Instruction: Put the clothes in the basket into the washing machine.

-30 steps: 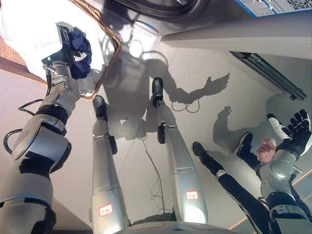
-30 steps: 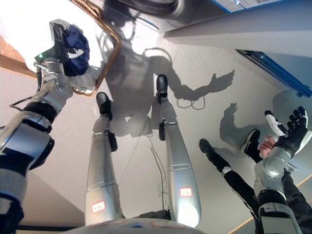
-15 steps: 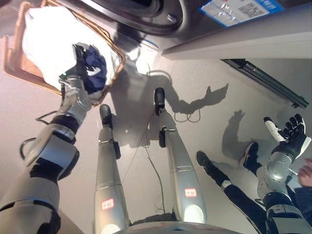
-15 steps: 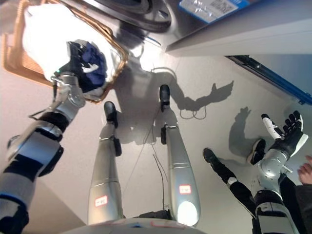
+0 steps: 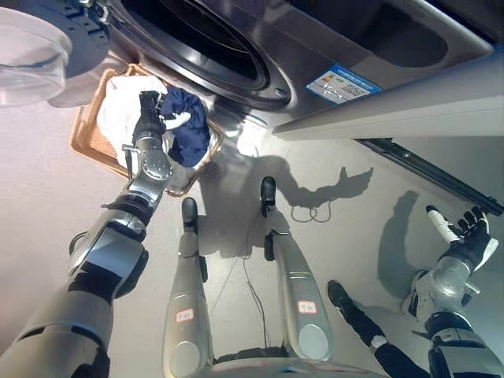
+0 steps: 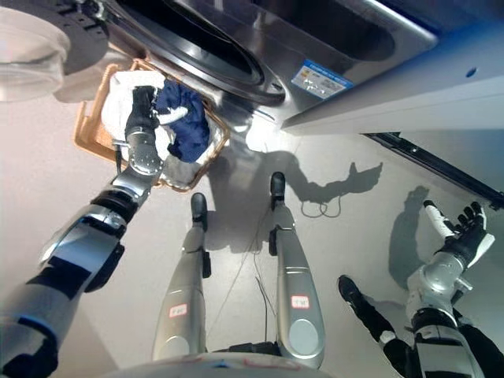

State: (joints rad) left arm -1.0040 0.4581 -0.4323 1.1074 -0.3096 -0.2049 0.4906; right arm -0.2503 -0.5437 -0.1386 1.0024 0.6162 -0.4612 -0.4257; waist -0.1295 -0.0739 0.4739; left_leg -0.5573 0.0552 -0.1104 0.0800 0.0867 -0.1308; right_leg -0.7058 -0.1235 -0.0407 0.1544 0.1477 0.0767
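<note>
1. A woven brown basket [image 5: 88, 138] sits on the pale floor [image 5: 331, 181] at about ten o'clock in the view, just below the front of the washing machine [image 5: 315, 47].
2. The basket holds a heap of white cloth [image 5: 118, 118], with a dark blue garment [image 5: 187, 130] bunched at its right side, toward the machine.
3. The left robot hand [image 5: 150, 118] reaches up from seven o'clock into the basket. Its dark fingers are curled round the dark blue garment at the garment's left edge, gripping it, and a white fingertip shows against the blue cloth.
4. The blue garment is at the basket, over its right rim, and is not inside the machine.
5. The washing machine's round drum opening [image 5: 197, 35] is at about twelve o'clock, dark inside with a wide metal ring around it. It lies just beyond the basket.
6. A clear, rounded door [image 5: 27, 51] of the machine shows at the far ten o'clock corner, swung open and well apart from the opening.
7. A label [image 5: 342, 83] with blue print is on the machine's front at one o'clock.
8. The right robot hand [image 5: 465, 236] is at four o'clock, well apart from the basket and machine. It is held up, spread open, fingers straight, holding nothing.
9. A person's dark shoe [image 5: 337, 295] and trouser leg [image 5: 394, 358] show on the floor at five o'clock, near the right arm.
</note>
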